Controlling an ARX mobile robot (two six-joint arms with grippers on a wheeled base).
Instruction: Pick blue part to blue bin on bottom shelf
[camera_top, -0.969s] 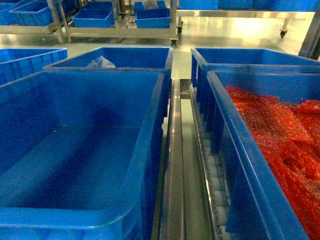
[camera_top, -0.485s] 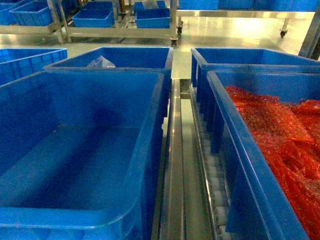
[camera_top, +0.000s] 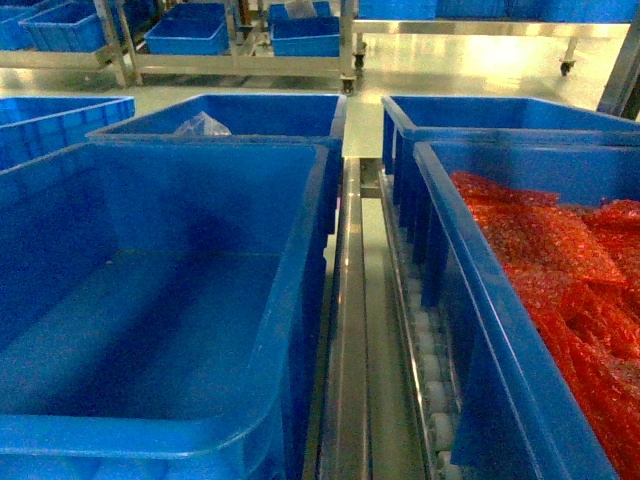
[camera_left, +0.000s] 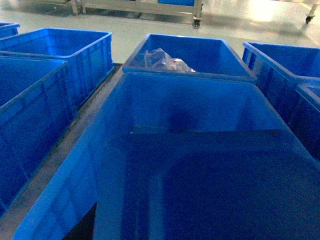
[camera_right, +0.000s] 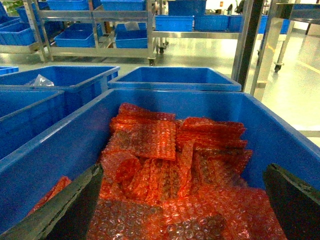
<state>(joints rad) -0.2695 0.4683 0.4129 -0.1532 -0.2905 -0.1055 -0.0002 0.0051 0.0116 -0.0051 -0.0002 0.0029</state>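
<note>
The blue bin stands open and empty at the left of the head view, and it fills the left wrist view as blue bin. It rests on the bottom shelf, whose steel rail and white rollers run up the middle. No blue part shows clearly. A blurred blue shape low in the left wrist view is too vague to name, and no left fingers are distinct there. My right gripper hangs open over the crate of red packets. Its dark fingers are spread wide with nothing between them.
Behind the blue bin stands a crate with a clear plastic bag. Another blue crate stands behind the red-packet crate. More crates line the left. Wheeled steel racks with bins stand across the floor.
</note>
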